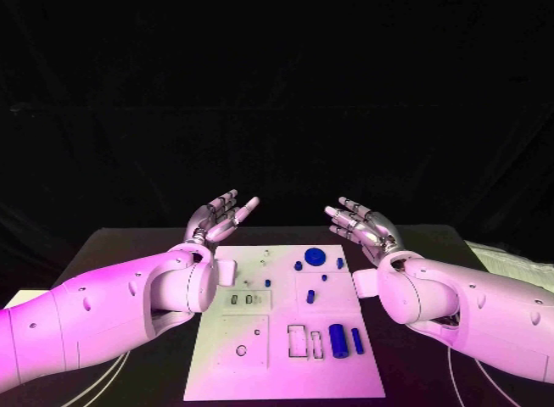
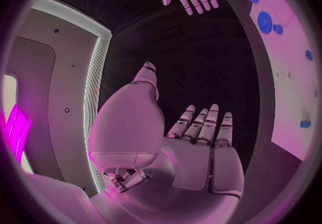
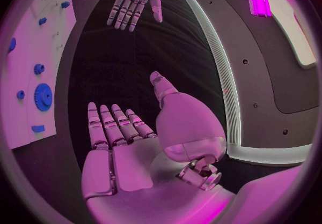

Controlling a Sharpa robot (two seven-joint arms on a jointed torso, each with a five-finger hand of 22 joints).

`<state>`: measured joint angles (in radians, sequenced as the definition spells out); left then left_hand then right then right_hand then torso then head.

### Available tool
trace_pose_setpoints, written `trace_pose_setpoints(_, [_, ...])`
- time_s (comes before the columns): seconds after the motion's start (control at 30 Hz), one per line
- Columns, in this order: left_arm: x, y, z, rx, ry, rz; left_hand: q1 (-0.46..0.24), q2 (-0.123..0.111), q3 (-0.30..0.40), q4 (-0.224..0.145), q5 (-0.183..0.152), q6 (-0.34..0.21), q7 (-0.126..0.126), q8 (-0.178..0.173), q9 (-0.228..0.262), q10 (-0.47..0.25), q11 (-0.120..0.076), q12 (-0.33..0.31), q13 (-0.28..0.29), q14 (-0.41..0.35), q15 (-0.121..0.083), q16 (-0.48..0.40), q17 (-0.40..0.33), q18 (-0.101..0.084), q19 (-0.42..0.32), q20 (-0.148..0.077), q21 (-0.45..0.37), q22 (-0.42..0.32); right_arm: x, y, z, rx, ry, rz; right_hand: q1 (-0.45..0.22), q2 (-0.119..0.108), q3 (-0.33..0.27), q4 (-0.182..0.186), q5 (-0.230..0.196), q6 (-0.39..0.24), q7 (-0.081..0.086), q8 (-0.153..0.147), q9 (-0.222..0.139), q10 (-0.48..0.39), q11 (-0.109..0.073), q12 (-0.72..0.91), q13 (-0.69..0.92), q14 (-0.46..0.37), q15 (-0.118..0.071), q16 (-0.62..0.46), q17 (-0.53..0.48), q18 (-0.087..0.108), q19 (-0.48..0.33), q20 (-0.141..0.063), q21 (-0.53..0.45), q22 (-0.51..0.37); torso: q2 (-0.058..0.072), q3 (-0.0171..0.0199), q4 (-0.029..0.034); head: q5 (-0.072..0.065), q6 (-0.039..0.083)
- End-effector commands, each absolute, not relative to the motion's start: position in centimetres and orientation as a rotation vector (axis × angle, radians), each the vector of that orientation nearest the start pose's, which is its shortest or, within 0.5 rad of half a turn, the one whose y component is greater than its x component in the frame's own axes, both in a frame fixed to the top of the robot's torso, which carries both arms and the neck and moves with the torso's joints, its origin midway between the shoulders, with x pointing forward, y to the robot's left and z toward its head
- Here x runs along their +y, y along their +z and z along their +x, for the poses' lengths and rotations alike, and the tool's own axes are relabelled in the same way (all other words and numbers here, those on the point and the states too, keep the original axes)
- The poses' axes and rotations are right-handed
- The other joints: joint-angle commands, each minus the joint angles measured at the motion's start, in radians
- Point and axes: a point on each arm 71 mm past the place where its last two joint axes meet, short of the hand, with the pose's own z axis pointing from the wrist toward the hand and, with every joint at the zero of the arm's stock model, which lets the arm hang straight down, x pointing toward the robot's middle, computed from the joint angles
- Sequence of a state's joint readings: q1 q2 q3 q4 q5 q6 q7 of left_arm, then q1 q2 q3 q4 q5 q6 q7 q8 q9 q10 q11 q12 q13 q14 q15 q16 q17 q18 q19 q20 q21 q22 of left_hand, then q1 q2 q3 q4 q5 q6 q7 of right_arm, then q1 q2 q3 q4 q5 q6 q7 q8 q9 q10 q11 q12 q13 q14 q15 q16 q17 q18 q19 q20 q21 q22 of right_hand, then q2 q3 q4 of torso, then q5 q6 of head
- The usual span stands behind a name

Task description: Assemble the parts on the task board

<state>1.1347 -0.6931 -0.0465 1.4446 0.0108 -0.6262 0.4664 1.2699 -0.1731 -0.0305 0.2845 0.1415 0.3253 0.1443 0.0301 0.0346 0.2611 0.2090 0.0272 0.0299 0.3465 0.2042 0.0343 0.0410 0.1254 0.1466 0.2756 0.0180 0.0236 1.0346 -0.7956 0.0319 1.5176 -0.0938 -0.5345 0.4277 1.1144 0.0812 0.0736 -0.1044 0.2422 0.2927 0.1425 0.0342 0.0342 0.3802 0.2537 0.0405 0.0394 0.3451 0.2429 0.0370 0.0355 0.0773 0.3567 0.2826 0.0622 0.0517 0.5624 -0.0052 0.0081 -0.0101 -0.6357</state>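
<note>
Two white arms reach in over a black worktop (image 1: 130, 246). The left hand (image 1: 219, 217) is held up in the air past the far edge of the white board (image 1: 228, 373). Its fingers are straight and a little apart, and it holds nothing. The right hand (image 1: 360, 223) is held up the same way on the other side. Its fingers are spread too, and it holds nothing. The two hands face each other with a wide gap between them. Neither one touches the board or any part.

The board lies flat in the middle of the worktop, between the two arms. Small blue parts sit on it. A round blue wheel (image 1: 315, 254) lies near the far edge of the board, with a few tiny blue bits beside it. A small blue peg (image 1: 310, 296) lies near the middle of the board. Closer to the robot, a thick blue tube (image 1: 338, 340) lies on its side, and a thin blue stick (image 1: 356, 341) lies just beside it. Next to them is an empty box shape (image 1: 298, 341) marked on the board.

The left wrist view shows the left hand's own palm and straight fingers, with the right hand across from it and the board with its blue parts off to one side. The right wrist view shows the same kind of thing: the right palm with straight fingers, the left hand across from it, and the blue wheel on the board.

Some pale crumpled stuff (image 1: 522, 264) lies at the worktop's right edge.
</note>
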Motion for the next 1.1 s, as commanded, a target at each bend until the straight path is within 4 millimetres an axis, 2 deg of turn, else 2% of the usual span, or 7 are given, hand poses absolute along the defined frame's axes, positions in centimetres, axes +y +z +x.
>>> trace_pose_setpoints(0.03, [17.0, -21.3, 49.3, 1.324, -1.379, -1.165, 0.047, 0.001, 0.003, 0.015, 0.005, 0.025, 0.104, 0.008, 0.004, 0.023, 0.013, 0.006, 0.003, 0.029, 0.009, 0.009, 0.004, 0.022, 0.009, 0.018, 0.010, 0.003, -18.9, -22.9, 46.9, 1.509, 1.492, 1.050, 0.128, -0.005, 0.014, -0.080, -0.016, 0.200, 0.138, 0.028, 0.018, 0.268, -0.004, 0.033, 0.018, 0.255, -0.012, 0.031, 0.018, 0.050, 0.216, 0.009, 0.074, 0.035, 0.000, -0.0001, 0.0002, 0.000, 0.000])
trace_pose_setpoints(0.2, [17.0, -21.3, 49.3, 1.324, -1.379, -1.165, 0.093, 0.040, 0.062, 0.010, -0.001, 0.193, 0.121, 0.039, 0.020, 0.238, 0.047, 0.040, 0.021, 0.309, 0.024, 0.069, 0.035, 0.008, 0.194, 0.017, 0.069, 0.037, -18.9, -23.0, 46.9, 1.546, 1.514, 1.025, 0.184, -0.007, 0.032, -0.131, -0.002, 0.471, 0.112, 0.069, 0.038, 0.528, -0.041, 0.074, 0.027, 0.505, -0.047, 0.065, 0.030, 0.084, 0.323, 0.008, 0.116, 0.046, 0.000, -0.0001, 0.0002, 0.000, 0.000])
trace_pose_setpoints(0.23, [17.0, -21.3, 49.3, 1.324, -1.379, -1.165, 0.101, 0.051, 0.069, 0.009, -0.004, 0.241, 0.123, 0.048, 0.024, 0.299, 0.043, 0.051, 0.025, 0.382, 0.023, 0.087, 0.043, 0.011, 0.271, 0.018, 0.095, 0.050, -18.9, -23.0, 46.9, 1.548, 1.515, 1.024, 0.191, -0.007, 0.038, -0.140, -0.004, 0.521, 0.104, 0.075, 0.040, 0.553, -0.048, 0.076, 0.026, 0.530, -0.055, 0.071, 0.031, 0.092, 0.337, 0.007, 0.124, 0.047, 0.000, -0.0001, 0.0002, 0.000, 0.000])
trace_pose_setpoints(0.3, [19.0, -21.1, 49.5, 1.254, -1.374, -1.192, 0.122, 0.071, 0.078, -0.001, -0.009, 0.363, 0.120, 0.073, 0.035, 0.466, 0.025, 0.079, 0.036, 0.471, 0.002, 0.115, 0.050, 0.030, 0.485, 0.016, 0.175, 0.087, -21.2, -21.8, 48.1, 1.429, 1.312, 0.729, 0.197, -0.003, 0.058, -0.160, -0.009, 0.591, 0.097, 0.073, 0.037, 0.594, -0.062, 0.069, 0.022, 0.578, -0.067, 0.075, 0.028, 0.104, 0.371, 0.007, 0.140, 0.049, 0.027, -0.0045, 0.0159, -0.012, 0.014])
trace_pose_setpoints(0.43, [19.1, -21.1, 49.3, 1.273, -1.412, -1.185, 0.157, 0.101, 0.072, -0.030, -0.012, 0.524, 0.108, 0.096, 0.041, 0.620, 0.002, 0.101, 0.037, 0.592, -0.034, 0.145, 0.056, 0.059, 0.637, 0.005, 0.237, 0.105, -21.4, -21.1, 48.4, 1.442, 1.254, 0.579, 0.198, -0.010, 0.093, -0.183, -0.014, 0.641, 0.089, 0.064, 0.033, 0.652, -0.073, 0.058, 0.022, 0.653, -0.088, 0.083, 0.030, 0.109, 0.419, -0.004, 0.163, 0.051, 0.041, -0.0072, 0.0238, -0.024, 0.015])
trace_pose_setpoints(0.6, [19.1, -20.9, 48.9, 1.299, -1.451, -1.159, 0.182, 0.119, 0.056, -0.065, -0.013, 0.578, 0.089, 0.101, 0.037, 0.692, -0.022, 0.108, 0.037, 0.676, -0.059, 0.153, 0.066, 0.060, 0.721, -0.019, 0.259, 0.104, -21.8, -20.2, 48.9, 1.451, 1.195, 0.448, 0.196, -0.032, 0.154, -0.184, -0.014, 0.678, 0.077, 0.044, 0.031, 0.701, -0.086, 0.032, 0.022, 0.738, -0.112, 0.085, 0.030, 0.108, 0.484, -0.031, 0.198, 0.058, 0.056, -0.0083, 0.0294, -0.026, 0.018])
trace_pose_setpoints(1.1, [18.3, -18.8, 45.3, 1.357, -1.592, -1.257, 0.204, 0.147, 0.031, -0.106, -0.012, 0.637, 0.066, 0.092, 0.033, 0.770, -0.048, 0.093, 0.038, 0.770, -0.091, 0.147, 0.104, 0.059, 0.826, -0.052, 0.283, 0.101, -21.5, -17.6, 50.0, 1.528, 0.878, 0.029, 0.188, -0.091, 0.229, -0.173, -0.023, 0.774, 0.042, 0.039, 0.035, 0.827, -0.135, 0.024, 0.024, 0.935, -0.178, 0.101, 0.050, 0.105, 0.624, -0.110, 0.347, 0.126, 0.137, -0.0329, 0.0568, -0.058, 0.035])
